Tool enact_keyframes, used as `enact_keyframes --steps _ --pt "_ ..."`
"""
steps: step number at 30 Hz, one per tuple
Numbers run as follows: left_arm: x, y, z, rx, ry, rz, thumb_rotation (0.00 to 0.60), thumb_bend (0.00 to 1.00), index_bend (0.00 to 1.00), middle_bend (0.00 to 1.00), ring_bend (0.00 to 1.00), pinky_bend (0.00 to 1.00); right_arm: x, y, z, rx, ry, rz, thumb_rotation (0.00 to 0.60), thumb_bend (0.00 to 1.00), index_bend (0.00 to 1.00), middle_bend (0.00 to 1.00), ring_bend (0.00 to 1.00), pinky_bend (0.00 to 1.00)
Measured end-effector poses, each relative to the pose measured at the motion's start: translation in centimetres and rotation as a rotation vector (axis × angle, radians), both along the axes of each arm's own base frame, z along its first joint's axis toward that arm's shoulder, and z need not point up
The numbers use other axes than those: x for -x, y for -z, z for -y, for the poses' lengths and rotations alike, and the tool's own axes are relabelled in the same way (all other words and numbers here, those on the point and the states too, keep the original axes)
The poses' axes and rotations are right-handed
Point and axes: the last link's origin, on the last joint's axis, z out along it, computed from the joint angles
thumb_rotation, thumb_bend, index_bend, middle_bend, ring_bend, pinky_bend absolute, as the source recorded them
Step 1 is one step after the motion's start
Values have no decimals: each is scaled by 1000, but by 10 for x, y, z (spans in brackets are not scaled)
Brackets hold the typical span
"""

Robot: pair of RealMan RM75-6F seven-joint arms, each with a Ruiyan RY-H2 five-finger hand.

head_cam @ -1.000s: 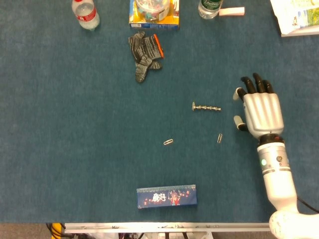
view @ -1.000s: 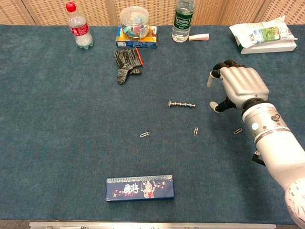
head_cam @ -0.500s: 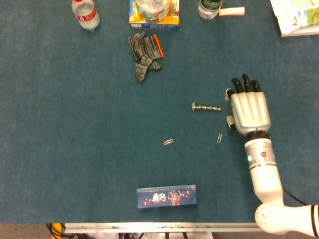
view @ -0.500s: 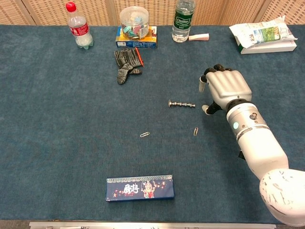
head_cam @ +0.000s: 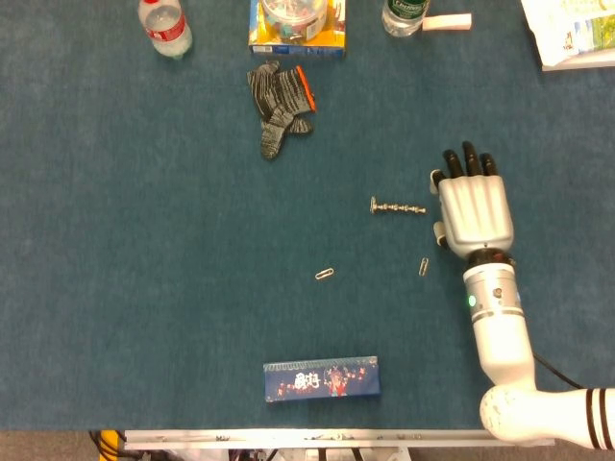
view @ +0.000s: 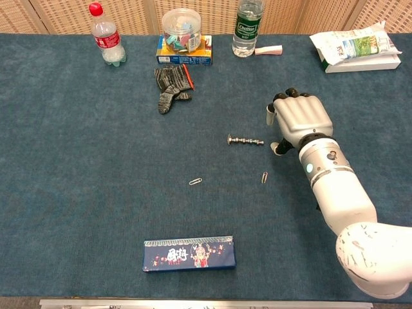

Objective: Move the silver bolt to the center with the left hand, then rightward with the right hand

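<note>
The silver bolt (head_cam: pixel 398 206) (view: pixel 245 140) lies flat near the middle of the blue table, its head to the left. My right hand (head_cam: pixel 473 204) (view: pixel 297 119) hovers palm down just right of the bolt's tip, fingers apart and holding nothing, a small gap between them. My left hand shows in neither view.
Two paper clips (head_cam: pixel 325 274) (head_cam: pixel 424 266) lie below the bolt. A grey glove (head_cam: pixel 280 98) lies further back. Bottles (view: pixel 107 37) (view: pixel 247 19), a jar on a box (view: pixel 182 40) and a packet (view: pixel 355 47) line the far edge. A dark blue box (head_cam: pixel 321 377) lies near the front.
My right hand has moved left across the table, closing the gap to the bolt's right end. The bolt has not moved.
</note>
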Motion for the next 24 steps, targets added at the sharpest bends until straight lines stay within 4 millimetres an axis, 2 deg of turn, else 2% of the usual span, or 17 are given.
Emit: enact_keyframes --steps 10,24 --pt "4 0 1 -1 -6 7 600 205 193 0 0 0 -3 11 5 -25 11 -19 600 273 422 171 50 143" --pt "12 -1 5 -2 -18 23 600 205 193 0 0 0 -8 26 11 -50 40 -44 600 282 440 171 50 143"
